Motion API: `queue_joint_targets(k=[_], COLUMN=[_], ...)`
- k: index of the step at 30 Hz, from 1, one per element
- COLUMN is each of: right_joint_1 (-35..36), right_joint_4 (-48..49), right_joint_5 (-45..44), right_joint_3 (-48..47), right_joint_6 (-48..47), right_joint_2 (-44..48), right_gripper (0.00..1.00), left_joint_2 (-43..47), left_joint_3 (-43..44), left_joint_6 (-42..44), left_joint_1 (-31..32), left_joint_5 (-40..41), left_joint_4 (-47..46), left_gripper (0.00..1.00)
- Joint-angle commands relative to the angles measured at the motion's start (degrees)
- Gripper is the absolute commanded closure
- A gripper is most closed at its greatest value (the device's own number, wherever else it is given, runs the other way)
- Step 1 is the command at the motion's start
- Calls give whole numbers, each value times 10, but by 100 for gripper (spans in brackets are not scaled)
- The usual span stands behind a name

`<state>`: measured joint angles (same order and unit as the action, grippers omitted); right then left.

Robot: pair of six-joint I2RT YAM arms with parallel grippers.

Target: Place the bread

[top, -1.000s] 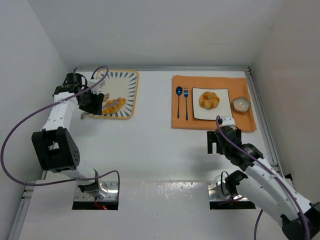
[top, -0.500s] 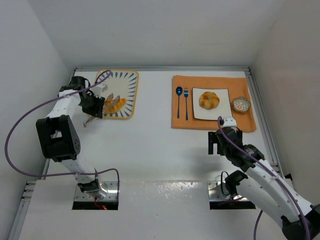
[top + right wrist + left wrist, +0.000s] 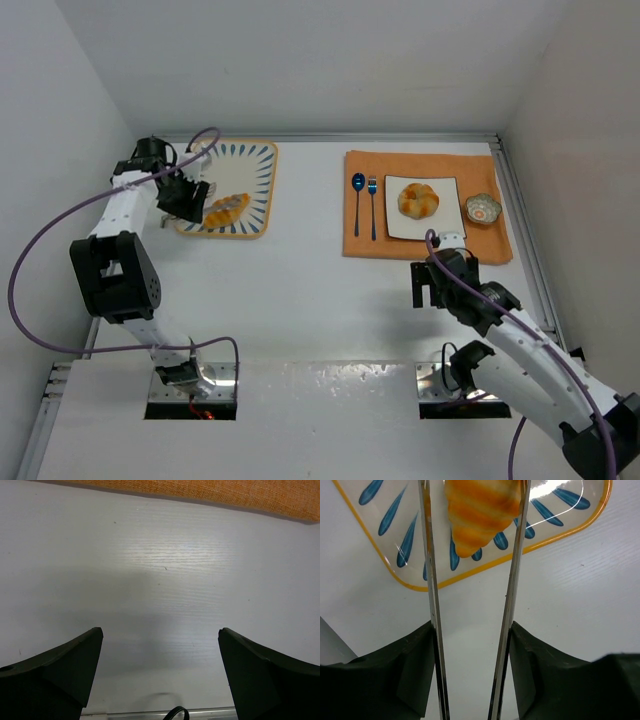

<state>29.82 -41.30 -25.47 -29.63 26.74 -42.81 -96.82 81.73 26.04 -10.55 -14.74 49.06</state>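
The left end effector [image 3: 471, 630] is clamping a pair of metal tongs [image 3: 432, 605] between its fingers, and the tong arms are reaching over the blue-patterned tray [image 3: 380, 530]. The oval loaf [image 3: 480, 510] is lying on that tray between the tong arms; whether they are pinching it cannot be determined. The round bun [image 3: 418, 200] is resting on the white square plate [image 3: 440, 230] on the orange placemat [image 3: 400, 250]. The right end effector [image 3: 160, 645] is hovering, fingers spread wide, over the worktop [image 3: 160, 580] just beside the placemat edge.
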Motion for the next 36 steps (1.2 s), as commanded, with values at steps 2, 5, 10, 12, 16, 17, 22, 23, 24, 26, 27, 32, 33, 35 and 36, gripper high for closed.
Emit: queue_joint_targets(k=[2, 5, 10, 12, 16, 17, 22, 23, 24, 26, 27, 32, 33, 35, 36], right_joint_1=[3, 5, 3, 3, 3, 4, 2, 3, 3, 1, -1, -29, -34, -39, -37], right_joint_4=[18, 17, 15, 16, 17, 17, 11, 10, 6, -18, -39, -109, -113, -120, -121], right_joint_5=[-3, -9, -15, -17, -14, -14, -22, -25, -35, -84, -99, -172, -173, -180, -189], right_joint_3=[-23, -16, -17, -17, -19, -19, -11, -11, -10, -7, -4, 23, 33, 37, 40], right_joint_6=[-7, -4, -5, -6, -3, -4, 6, 8, 13, 50, 62, 163, 174, 185, 187], right_joint_2=[10, 20, 27, 26, 26, 26, 37, 39, 40, 49, 53, 89, 94, 111, 123], right_gripper=[2, 2, 2, 2, 2, 2, 2, 2, 2, 2, 2, 1, 1, 1, 1], left_joint_2=[-22, -22, -16, -16, -21, -21, -21, -16, -16, -11, -6, -16, -24, -49, -82], left_joint_3=[25, 9, 3, 3, 18, 25, 114, 135, 160, 236, 260, 331, 331, 331, 340], left_joint_6=[20, 20, 26, 26, 26, 26, -12, -35, -48, -84, -93, -122, -122, -122, -122], left_joint_1=[3, 3, 3, 3, 3, 3, 20, 25, 33, 71, 90, 270, 298, 377, 401], left_joint_5=[1, -5, -5, -5, -10, -17, -22, -27, -27, -27, -21, -48, -62, -57, -50], left_joint_4=[25, 25, 32, 38, 61, 61, 97, 103, 110, 121, 121, 98, 93, 74, 68], left_gripper=[41, 46, 46, 49, 70, 77, 100, 100, 100, 100, 100, 100, 100, 100, 100])
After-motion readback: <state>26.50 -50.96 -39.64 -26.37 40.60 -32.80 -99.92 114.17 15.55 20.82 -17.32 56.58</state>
